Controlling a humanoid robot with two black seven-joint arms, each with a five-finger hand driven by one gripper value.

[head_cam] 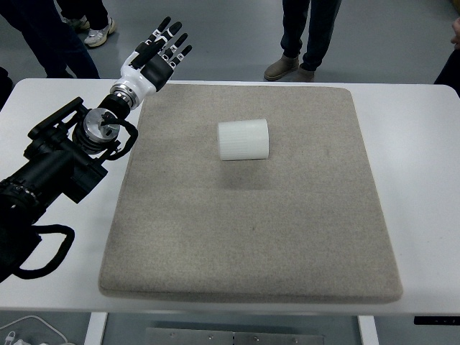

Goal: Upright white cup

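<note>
The white cup (244,139) lies on its side on the grey felt mat (251,237), nearer the mat's far edge than its near one and a little left of the middle, with nothing touching it. The left hand (153,59) is raised over the far edge of the white table (420,151), left of the middle, just beyond the mat's far left corner, its fingers (167,36) spread wide and holding nothing, well apart from the cup. People's legs and shoes (284,67) show on the floor past the table's far edge.

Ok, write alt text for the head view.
A white cup lies on its side on a grey mat covering a white table. The robot's left hand hovers open over the table's far left edge, well clear of the cup. People's legs show beyond the table.
</note>
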